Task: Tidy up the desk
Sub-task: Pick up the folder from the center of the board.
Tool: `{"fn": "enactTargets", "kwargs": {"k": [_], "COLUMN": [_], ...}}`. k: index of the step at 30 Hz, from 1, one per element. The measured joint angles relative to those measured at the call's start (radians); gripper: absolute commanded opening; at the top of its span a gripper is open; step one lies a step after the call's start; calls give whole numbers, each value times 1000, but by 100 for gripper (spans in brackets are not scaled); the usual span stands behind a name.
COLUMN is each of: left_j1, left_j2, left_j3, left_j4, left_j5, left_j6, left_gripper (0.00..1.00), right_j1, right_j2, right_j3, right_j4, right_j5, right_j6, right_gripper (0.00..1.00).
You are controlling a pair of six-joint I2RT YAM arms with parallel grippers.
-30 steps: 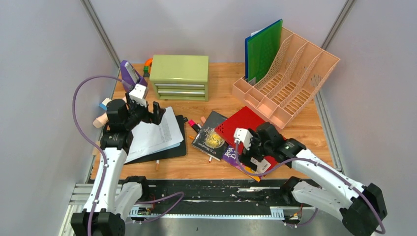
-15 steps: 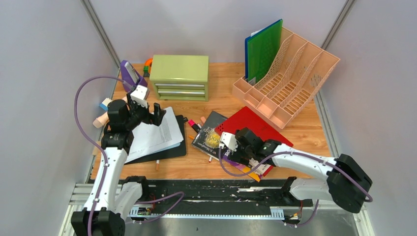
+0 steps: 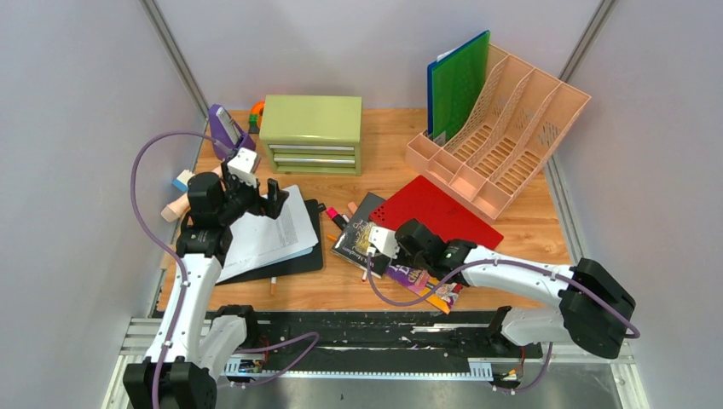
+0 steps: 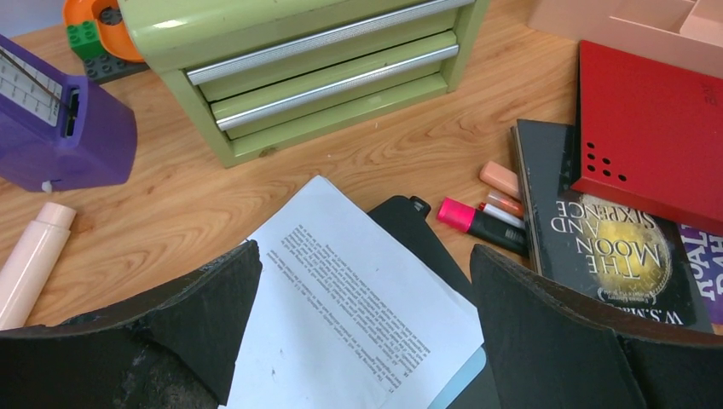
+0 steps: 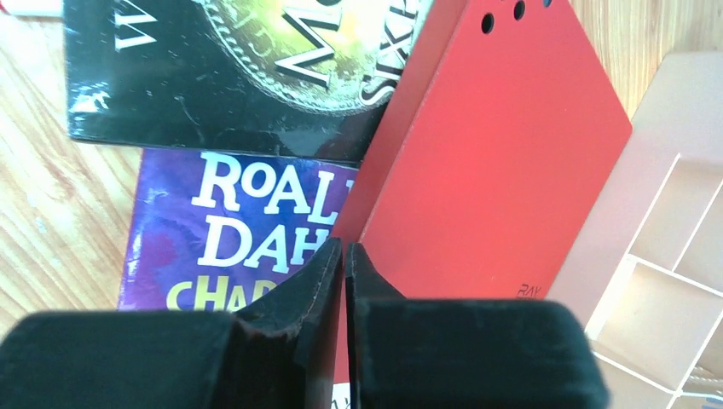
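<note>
Right gripper [image 5: 343, 251] is hanging low over the book pile, fingers drawn in to a thin slit. It is sitting right at the left edge of the red folder [image 5: 486, 153], where that is overlapping the purple Roald Dahl book [image 5: 222, 230]. A second ago it was sitting further right, over the folder's near corner, jaws wide. Since then the arm has been swinging left and the jaws snapping together. The folder's edge is actually being pinched.

Left gripper [image 4: 367, 256] is not changing: spread wide, hovering above the paper sheets [image 4: 358, 315] on the black clipboard [image 4: 409, 221].

Desk [image 3: 384, 141] is lying under all of it and staying cluttered. The black Moon and Sixpence book [image 5: 213, 77] and the markers [image 4: 477, 223] are lying loose mid-table. The green drawer chest [image 4: 324, 77] is standing at the rear. The pink file rack [image 3: 503, 145] at rear right is holding only a green and a blue folder [image 3: 458, 81].

Judgement: the right arm is taking a grip on the red folder, likely bound for the rack. Sorting is barely starting.
</note>
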Motion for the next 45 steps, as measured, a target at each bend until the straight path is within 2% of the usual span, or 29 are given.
{"fn": "enactTargets", "kwargs": {"k": [2, 4, 10, 13, 16, 23, 32, 45], "left_j1": [0, 0, -3, -34, -103, -278, -459, -558], "left_j2": [2, 4, 27, 63, 116, 270, 531, 898], "left_j3": [0, 0, 3, 35, 88, 167, 319, 621], "left_j4": [0, 0, -2, -23, -42, -52, -50, -41], "left_j5": [3, 5, 26, 32, 45, 85, 96, 85], "left_j6": [0, 0, 6, 28, 58, 95, 103, -20], "left_gripper": [100, 100, 100, 100, 100, 100, 100, 100], "right_j1": [16, 32, 57, 40, -3, -185, -361, -385], "right_j2": [0, 0, -22, -73, -163, -382, -647, -646], "right_j3": [6, 16, 56, 56, 51, 6, -56, -178], "right_j4": [-2, -6, -19, -49, -110, -251, -439, -554], "right_j5": [-7, -24, -33, -27, -50, -189, -259, -261], "right_j6": [-6, -7, -6, -11, -11, -44, -143, -220], "right_gripper": [5, 9, 47, 59, 65, 68, 70, 70]}}
